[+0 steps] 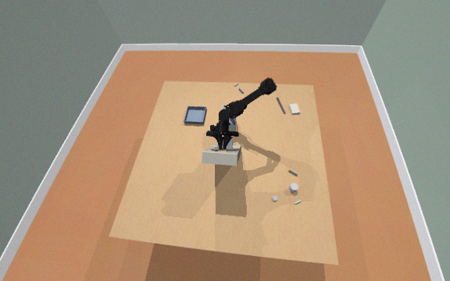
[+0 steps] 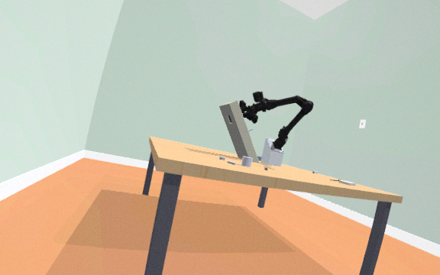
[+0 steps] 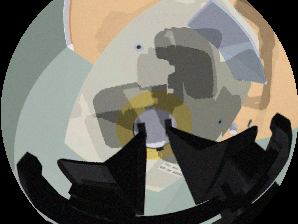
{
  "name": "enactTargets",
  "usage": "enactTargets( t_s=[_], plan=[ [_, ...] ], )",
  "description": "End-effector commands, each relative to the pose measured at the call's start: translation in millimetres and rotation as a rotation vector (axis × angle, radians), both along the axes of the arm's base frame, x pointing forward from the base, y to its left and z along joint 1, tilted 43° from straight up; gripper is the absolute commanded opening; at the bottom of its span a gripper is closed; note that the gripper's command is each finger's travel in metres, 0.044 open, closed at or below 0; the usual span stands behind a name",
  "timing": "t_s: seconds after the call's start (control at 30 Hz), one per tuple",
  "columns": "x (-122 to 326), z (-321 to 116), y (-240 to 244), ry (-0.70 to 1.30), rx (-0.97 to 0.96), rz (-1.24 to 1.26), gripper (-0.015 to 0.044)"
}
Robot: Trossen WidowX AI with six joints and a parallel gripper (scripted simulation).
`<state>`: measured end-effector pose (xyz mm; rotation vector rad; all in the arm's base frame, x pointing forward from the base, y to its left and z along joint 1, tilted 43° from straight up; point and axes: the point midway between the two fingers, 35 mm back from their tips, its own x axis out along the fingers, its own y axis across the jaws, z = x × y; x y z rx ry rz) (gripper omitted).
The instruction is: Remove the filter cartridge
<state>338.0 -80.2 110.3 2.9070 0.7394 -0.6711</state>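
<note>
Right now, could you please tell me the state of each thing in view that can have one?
Hand: narrowly open, gripping nothing, fingertips at the cartridge face.
Filter cartridge: appears seated in the panel, not yet out.
Service panel: standing tilted on the table.
Tray: flat on the table, no cartridge in it.
</note>
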Motion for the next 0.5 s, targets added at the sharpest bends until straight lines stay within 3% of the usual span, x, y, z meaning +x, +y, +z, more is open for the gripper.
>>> enactTargets(
  t_s=[0.0, 0.47],
  plan=[
    [-1.6, -3.0, 1.2, 0.008, 0.005, -0.002, 0.0110],
    [-0.4, -1.7, 0.3, 0.008, 0.005, -0.002, 0.0110]
  ],
)
